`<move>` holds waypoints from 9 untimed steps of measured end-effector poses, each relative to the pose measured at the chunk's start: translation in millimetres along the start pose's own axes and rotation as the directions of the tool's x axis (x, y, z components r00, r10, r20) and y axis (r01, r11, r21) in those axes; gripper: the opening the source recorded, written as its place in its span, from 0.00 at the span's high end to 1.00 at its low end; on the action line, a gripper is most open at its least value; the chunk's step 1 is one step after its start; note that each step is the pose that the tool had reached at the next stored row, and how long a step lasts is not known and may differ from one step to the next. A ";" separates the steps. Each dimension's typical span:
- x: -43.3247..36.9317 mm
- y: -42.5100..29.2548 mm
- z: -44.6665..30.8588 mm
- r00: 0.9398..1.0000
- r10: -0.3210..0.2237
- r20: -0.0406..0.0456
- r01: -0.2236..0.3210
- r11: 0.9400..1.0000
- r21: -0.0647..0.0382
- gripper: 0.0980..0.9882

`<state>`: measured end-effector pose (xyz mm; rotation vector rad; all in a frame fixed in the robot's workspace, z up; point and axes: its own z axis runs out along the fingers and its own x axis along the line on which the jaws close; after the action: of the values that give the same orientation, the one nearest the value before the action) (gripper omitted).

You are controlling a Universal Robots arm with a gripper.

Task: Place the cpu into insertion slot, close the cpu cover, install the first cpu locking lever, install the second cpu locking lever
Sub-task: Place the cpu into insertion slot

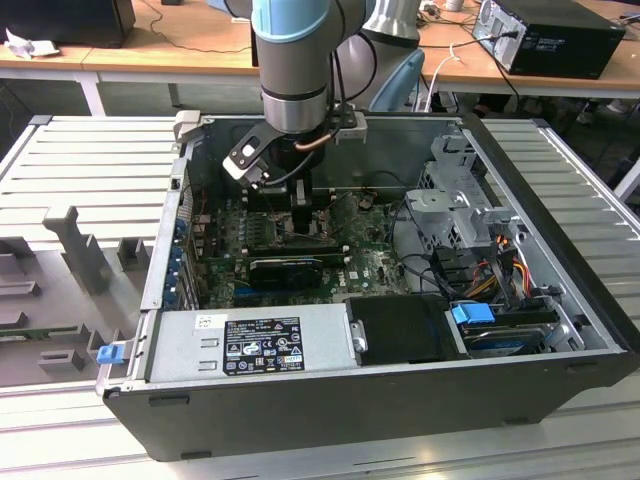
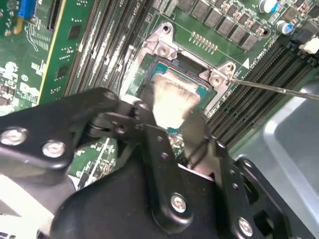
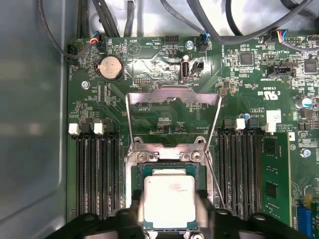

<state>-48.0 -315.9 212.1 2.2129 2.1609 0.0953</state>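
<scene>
My gripper (image 3: 169,214) is open around the cpu (image 3: 169,196), a pale silvery square chip, with one dark finger beside each of two opposite edges. The chip sits level right over the insertion slot (image 3: 169,168), whose black socket and grey metal rim (image 2: 162,50) show around it; I cannot tell whether it rests in the socket or hovers just above. In the second wrist view the cpu (image 2: 172,97) shines between the fingers (image 2: 144,112). The cpu cover (image 3: 174,93) stands swung open beyond the socket. In the exterior view the gripper (image 1: 303,222) reaches down to the green board.
Black memory slots (image 3: 97,174) flank the socket on both sides. A thin wire lever (image 2: 279,88) sticks out beside it. Cables (image 3: 209,30) hang over the board's far edge. The case wall (image 3: 30,124), a drive cage (image 1: 465,205) and the power supply (image 1: 260,340) hem in the board.
</scene>
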 end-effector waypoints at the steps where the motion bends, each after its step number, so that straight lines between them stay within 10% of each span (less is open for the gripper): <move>1: 0.0 0.1 -0.6 1.000 0.000 0.000 0.000 1.000 0.000 0.59; 9: 0.1 0.5 -6.5 1.000 0.000 0.000 0.000 1.000 0.000 0.99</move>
<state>-48.0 -315.9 218.6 2.2129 2.1609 0.0954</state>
